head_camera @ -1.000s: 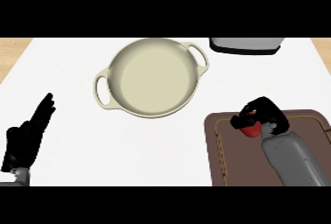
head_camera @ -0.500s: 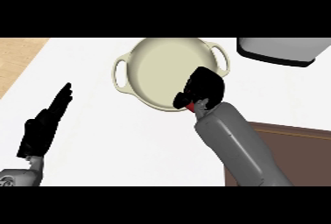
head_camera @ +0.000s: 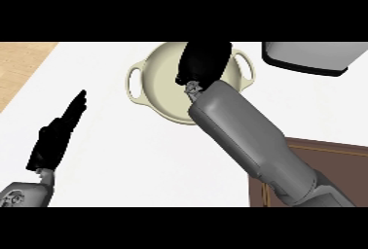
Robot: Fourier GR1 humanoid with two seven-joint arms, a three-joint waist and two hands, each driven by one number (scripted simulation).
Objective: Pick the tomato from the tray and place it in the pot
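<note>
My right hand (head_camera: 204, 61) hangs over the middle of the cream, two-handled pot (head_camera: 156, 80), fingers curled downward. The tomato is hidden beneath that hand; no red shows now. My grey right forearm runs from the lower right up across the pot's near rim. The brown tray (head_camera: 343, 163) lies at the lower right, partly under the forearm, and no tomato shows on it. At the left, my left hand (head_camera: 54, 141) is held open above the white counter, fingers straight and pointing up, well away from the pot.
A grey appliance (head_camera: 309, 56) with a dark base stands at the back right, close to the pot's right handle. The counter's left edge meets wooden flooring (head_camera: 22, 61) at the upper left. White counter (head_camera: 137, 160) lies between my two arms.
My right hand has carried the tomato from the tray up and left, and has gone from the pot's near rim to over its middle. The view has shifted. The left hand stays above the counter.
</note>
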